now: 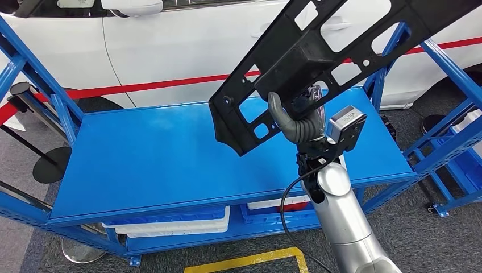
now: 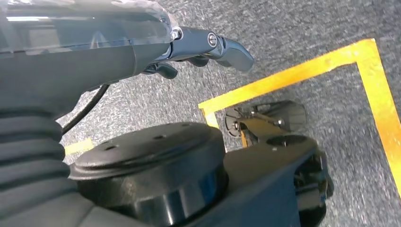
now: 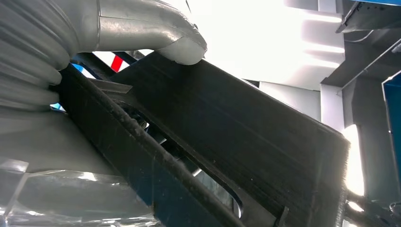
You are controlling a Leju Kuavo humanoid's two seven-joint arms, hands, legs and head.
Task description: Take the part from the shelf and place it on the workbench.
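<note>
Right hand (image 1: pixel 304 122) grips the black part (image 1: pixel 318 54) aloft over the blue workbench (image 1: pixel 142 159), so the carry looks nearly done; next comes lowering it flat and letting go.

The bench (image 1: pixel 159 153) top is a bare blue sheet from its left end across to the right — open room for a hand to come down anywhere on it. Above its right half hangs the long black part (image 1: pixel 318 62), gripped by the right hand (image 1: pixel 304 122) and slanting up to the right; it shades that end and crosses the blue upright post (image 1: pixel 386 68) at the back right corner. Blue frame posts (image 1: pixel 34 79) rise at the left end too, and a white car (image 1: pixel 187 40) stands close behind the bench — little room beyond the far edge. The left hand (image 2: pixel 208 47) hangs low over grey floor beside yellow floor tape (image 2: pixel 302 75), fingers curled in.
</note>
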